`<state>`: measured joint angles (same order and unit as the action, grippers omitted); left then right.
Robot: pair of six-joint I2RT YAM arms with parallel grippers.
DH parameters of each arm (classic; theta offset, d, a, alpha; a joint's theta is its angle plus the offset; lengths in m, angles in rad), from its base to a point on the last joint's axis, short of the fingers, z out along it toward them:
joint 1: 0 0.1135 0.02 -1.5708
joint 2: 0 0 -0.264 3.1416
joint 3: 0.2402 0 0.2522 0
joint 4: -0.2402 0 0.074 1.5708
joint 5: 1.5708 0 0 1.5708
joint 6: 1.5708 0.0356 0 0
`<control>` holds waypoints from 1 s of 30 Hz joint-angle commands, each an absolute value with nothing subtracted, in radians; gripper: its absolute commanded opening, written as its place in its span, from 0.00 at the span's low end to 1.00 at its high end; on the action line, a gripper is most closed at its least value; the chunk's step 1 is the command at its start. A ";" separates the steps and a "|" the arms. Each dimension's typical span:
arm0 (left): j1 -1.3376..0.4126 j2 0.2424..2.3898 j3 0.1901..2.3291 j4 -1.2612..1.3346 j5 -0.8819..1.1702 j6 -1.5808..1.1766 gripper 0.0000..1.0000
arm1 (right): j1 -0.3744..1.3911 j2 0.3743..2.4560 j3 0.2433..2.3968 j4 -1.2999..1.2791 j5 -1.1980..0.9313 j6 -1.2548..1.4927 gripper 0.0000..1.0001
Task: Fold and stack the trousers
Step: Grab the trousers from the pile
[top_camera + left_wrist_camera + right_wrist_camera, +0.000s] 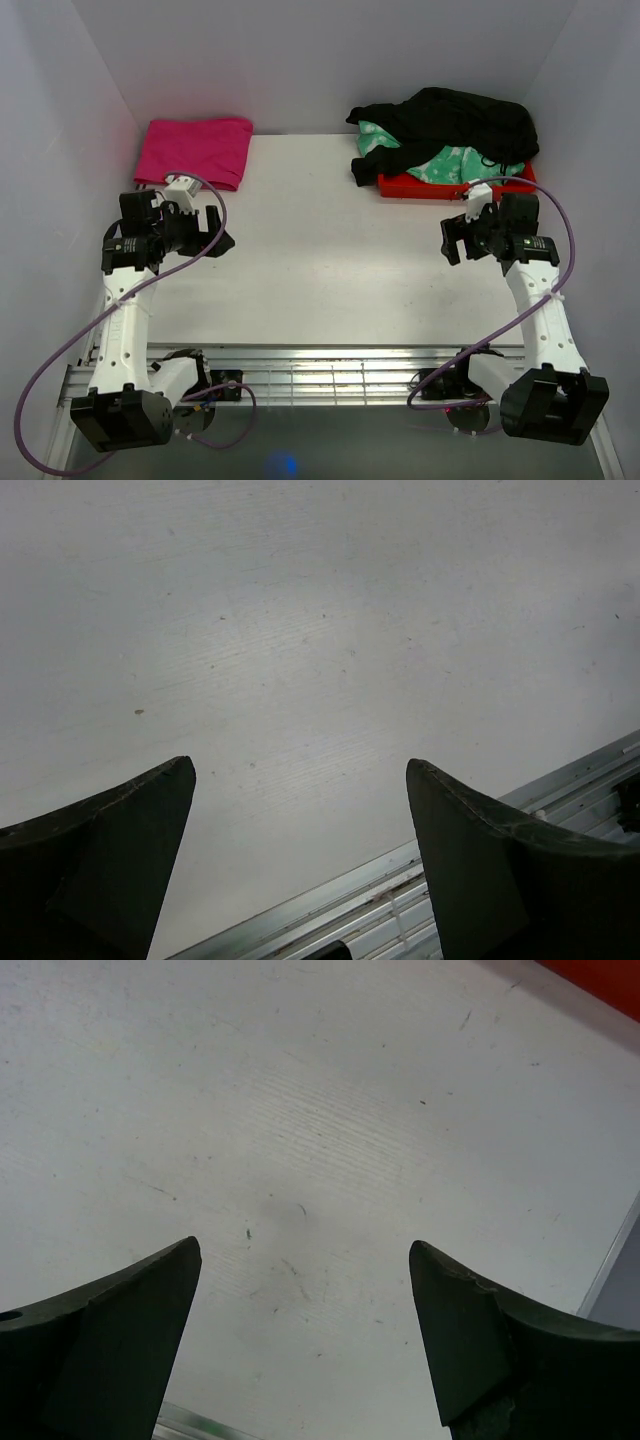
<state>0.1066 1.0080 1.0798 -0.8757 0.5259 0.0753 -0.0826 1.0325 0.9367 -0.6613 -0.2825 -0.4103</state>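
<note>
Nothing started. The trousers sit bunched on the red tray, upper right of the top view, unfolded. Left gripper and right gripper both spread wide, empty, over bare table. Pick, fold, stack all remain.

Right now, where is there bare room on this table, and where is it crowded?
The table is bare across its white middle, between the left end effector and right end effector, from the metal rails to the back wall. Crowded: far right, trousers and a green garment heaped on a red tray; far left, a pink cloth.
</note>
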 commanded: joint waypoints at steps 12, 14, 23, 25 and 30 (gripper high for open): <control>0.107 0.930 1.074 -0.710 0.670 0.069 0.98 | -0.081 1.742 1.662 -0.437 -0.045 -0.626 0.90; 0.107 0.934 1.071 -0.706 0.719 0.068 0.98 | -0.081 1.902 1.779 -0.404 0.038 -0.585 0.90; 0.107 0.977 1.046 -0.701 0.819 0.041 0.98 | -0.080 2.286 2.157 -0.212 -0.087 -0.583 0.90; 0.107 0.980 1.042 -0.707 0.827 0.043 0.98 | -0.080 2.299 2.117 -0.069 -0.129 -0.630 0.90; 0.109 1.011 1.022 -0.733 0.859 0.054 0.98 | -0.077 2.415 2.133 0.117 -0.160 -0.707 0.90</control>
<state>0.1074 1.0016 1.0332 -0.7155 0.8005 0.0475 -0.0818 2.3478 2.0537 -0.1043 -0.1135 -0.6487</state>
